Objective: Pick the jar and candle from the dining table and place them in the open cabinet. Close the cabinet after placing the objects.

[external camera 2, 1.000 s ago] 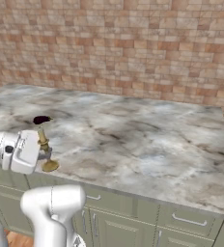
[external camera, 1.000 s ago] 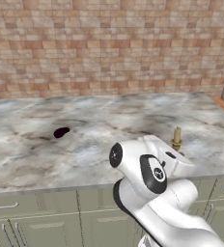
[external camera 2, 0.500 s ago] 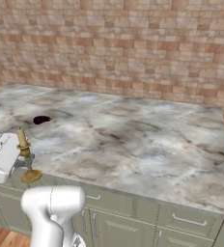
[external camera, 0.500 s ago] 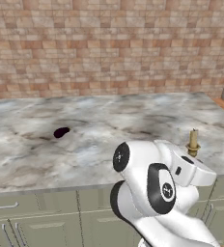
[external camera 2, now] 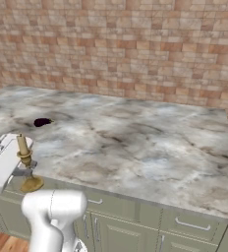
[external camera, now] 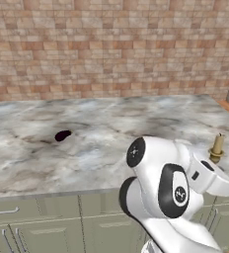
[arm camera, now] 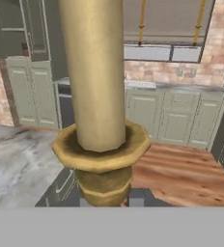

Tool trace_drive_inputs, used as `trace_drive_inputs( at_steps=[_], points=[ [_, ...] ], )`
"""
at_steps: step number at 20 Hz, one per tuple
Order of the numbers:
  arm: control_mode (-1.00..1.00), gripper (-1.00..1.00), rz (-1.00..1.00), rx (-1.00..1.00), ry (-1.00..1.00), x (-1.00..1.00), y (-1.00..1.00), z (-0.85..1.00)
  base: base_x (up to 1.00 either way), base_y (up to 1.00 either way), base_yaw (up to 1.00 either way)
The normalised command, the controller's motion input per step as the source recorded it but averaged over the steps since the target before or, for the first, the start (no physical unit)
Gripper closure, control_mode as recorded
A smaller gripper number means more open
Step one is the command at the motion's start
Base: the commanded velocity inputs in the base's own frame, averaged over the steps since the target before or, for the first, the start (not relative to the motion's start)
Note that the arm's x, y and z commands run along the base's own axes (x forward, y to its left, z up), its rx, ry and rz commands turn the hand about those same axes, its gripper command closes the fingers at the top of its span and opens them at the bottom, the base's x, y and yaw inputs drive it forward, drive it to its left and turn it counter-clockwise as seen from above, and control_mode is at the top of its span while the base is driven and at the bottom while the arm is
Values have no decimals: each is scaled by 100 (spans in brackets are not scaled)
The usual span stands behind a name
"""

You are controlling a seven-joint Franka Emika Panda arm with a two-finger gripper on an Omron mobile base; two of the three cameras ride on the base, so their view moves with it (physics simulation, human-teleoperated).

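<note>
While clenched on the candle (external camera 2: 24, 158), claw (external camera 2: 22, 172) grips its stem, upright, beside dining table (external camera 2: 135, 142) edge.

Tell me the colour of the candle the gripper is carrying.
Gold, with a paler tan upper shaft; the candle shows best in the hand view.

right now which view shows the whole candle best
The right base view: the candle shows whole, from top to round base, held by the pincer. The left base view gives its upper part behind the arm. The hand view shows a close-up, base hidden.
</note>
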Motion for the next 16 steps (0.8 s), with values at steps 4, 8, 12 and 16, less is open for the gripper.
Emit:
trace_drive_inputs(
  at_steps=[4, 8, 12, 16],
  points=[
    [-100, 100, -23, 0, -12, 5, -19, -2, 0, 0, 0],
    [-100, 100, -36, 0, -8, 2, -12, -3, 0, 0, 0],
    [-100, 100, -35, 0, -5, 0, -4, 0, 0, 0, 0],
    [-100, 100, -11, 0, 0, 0, 0, 0, 0, 0, 0]
  ],
)
